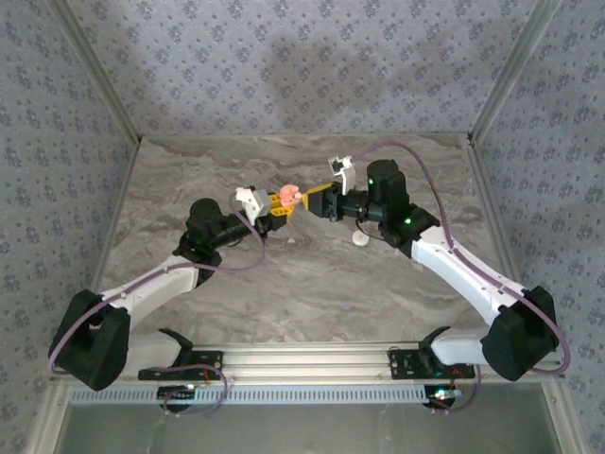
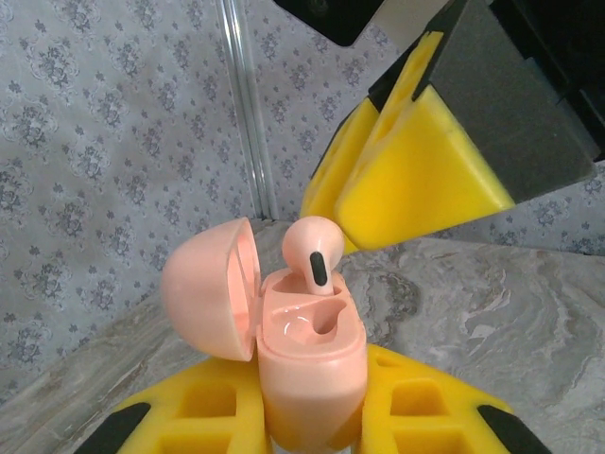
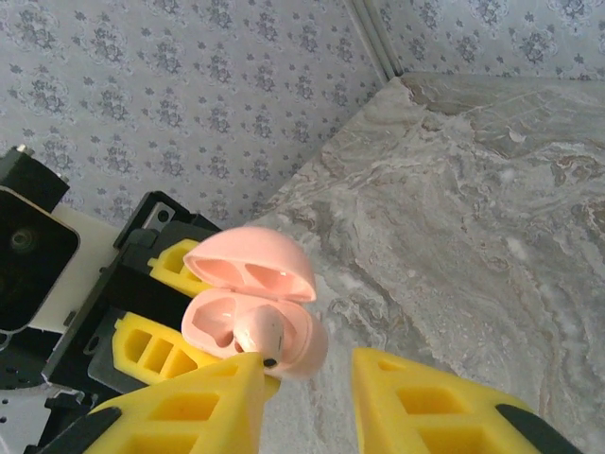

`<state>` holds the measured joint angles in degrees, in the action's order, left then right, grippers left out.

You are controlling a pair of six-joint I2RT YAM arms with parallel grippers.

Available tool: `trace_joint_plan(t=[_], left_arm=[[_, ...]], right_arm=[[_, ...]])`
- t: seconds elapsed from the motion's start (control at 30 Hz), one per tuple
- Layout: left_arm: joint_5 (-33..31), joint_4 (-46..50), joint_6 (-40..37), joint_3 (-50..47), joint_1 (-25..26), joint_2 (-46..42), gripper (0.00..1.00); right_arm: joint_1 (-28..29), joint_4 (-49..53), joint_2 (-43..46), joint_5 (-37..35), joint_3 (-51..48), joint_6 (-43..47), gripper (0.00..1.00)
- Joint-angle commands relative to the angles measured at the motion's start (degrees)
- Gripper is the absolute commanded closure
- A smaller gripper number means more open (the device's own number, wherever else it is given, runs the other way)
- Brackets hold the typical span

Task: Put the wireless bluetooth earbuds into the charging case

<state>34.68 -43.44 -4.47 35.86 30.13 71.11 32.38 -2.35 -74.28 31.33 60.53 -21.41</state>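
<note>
My left gripper point(image 1: 280, 205) is shut on the salmon-pink charging case point(image 2: 312, 378), holding it upright above the table with its lid point(image 2: 210, 288) swung open to the left. One pale pink earbud point(image 2: 314, 248) stands stem-down in the far slot, still poking out; the near slot is empty. My right gripper point(image 3: 309, 378) hovers just over the case point(image 3: 248, 284). Its yellow fingers stand apart with nothing between them. The left fingertip point(image 3: 248, 364) touches the earbud point(image 3: 260, 331). From above, both grippers meet at the case point(image 1: 289, 195) at mid-table.
A small white piece point(image 1: 360, 239) lies on the marble table point(image 1: 312, 284) under my right arm. Patterned walls close in the back and both sides.
</note>
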Motion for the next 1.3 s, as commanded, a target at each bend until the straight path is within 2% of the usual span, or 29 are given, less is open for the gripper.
trace_joint_plan(t=[0.0, 0.43, 0.83, 1.27], left_arm=[[0.22, -0.52, -0.54, 1.41, 0.34, -2.03, 0.88], [0.04, 0.20, -1.06, 1.58, 0.26, -2.19, 0.88], [0.04, 0.73, -1.20, 0.98, 0.03, -2.81, 0.89], [0.13, 1.42, -1.16, 0.53, -0.47, -4.09, 0.89]], right_arm=[[0.14, -0.18, -0.74, 0.06, 2.37, 0.55, 0.70], [0.11, 0.14, -2.57, 0.91, 4.24, 0.84, 0.70], [0.22, 1.60, -0.21, -0.06, 4.48, 1.72, 0.63], [2.38, 6.47, -4.61, 0.19, 7.31, 3.89, 0.62]])
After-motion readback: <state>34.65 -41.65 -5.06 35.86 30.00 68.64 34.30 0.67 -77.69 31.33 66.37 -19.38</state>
